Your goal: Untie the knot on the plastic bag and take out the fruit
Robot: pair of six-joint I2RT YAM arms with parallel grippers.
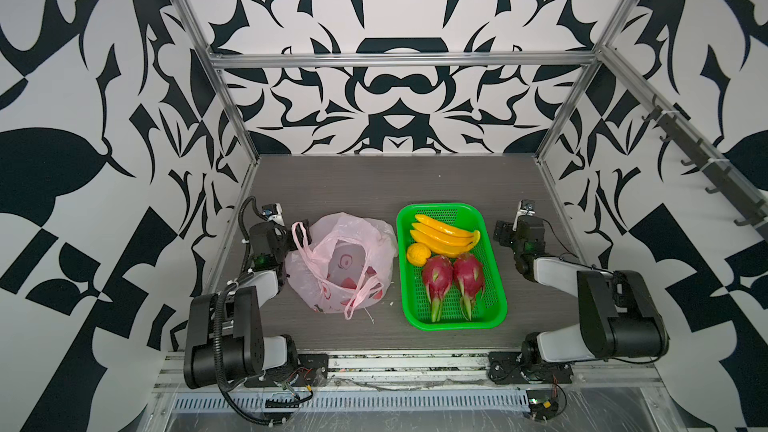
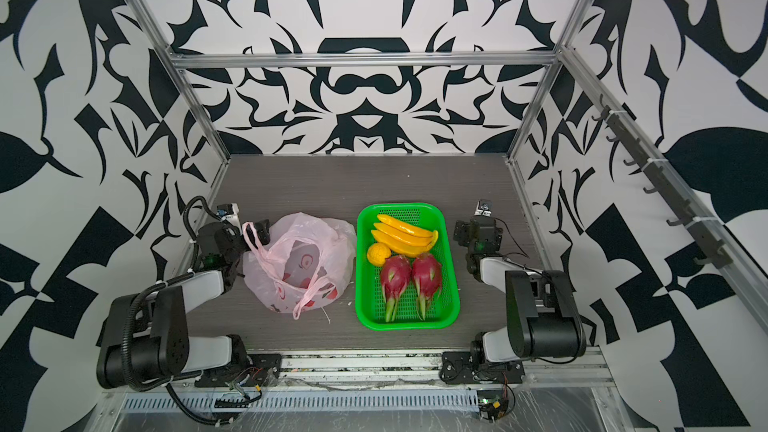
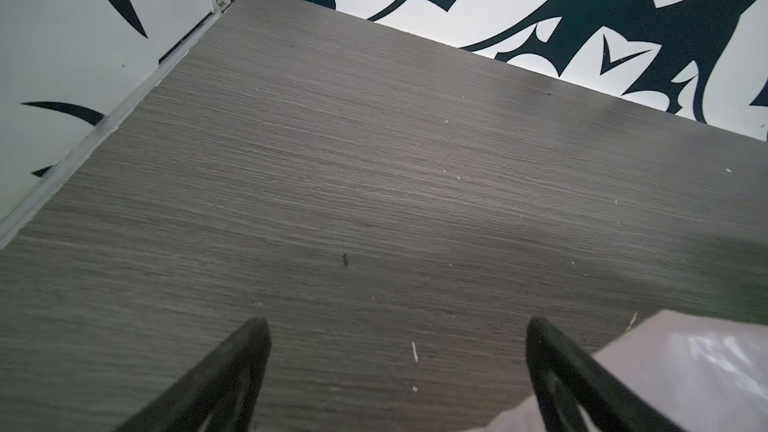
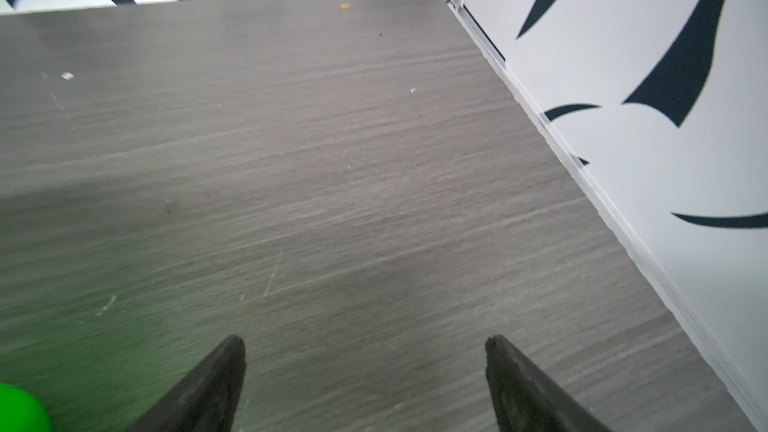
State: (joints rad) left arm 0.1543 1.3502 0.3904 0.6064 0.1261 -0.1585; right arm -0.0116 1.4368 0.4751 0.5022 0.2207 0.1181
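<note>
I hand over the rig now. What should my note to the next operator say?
Left gripper: open, empty, beside the plastic bag.
Right gripper: open, empty, right of the green basket.
The bag lies on the table, handles loose, no knot.
In the basket: bananas, citrus, two dragon fruits.
Done: untying and unloading, as far as visible.
To do: check inside the bag.

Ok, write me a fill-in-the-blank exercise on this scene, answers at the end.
The bananas lie in the green ____.
Next to the orange citrus lie ____ dragon fruits.
In both top views the plastic bag lies to the ____ of the bananas.
The left tool and right tool stand ____, holding nothing.
Missing words: basket, two, left, open.
</note>
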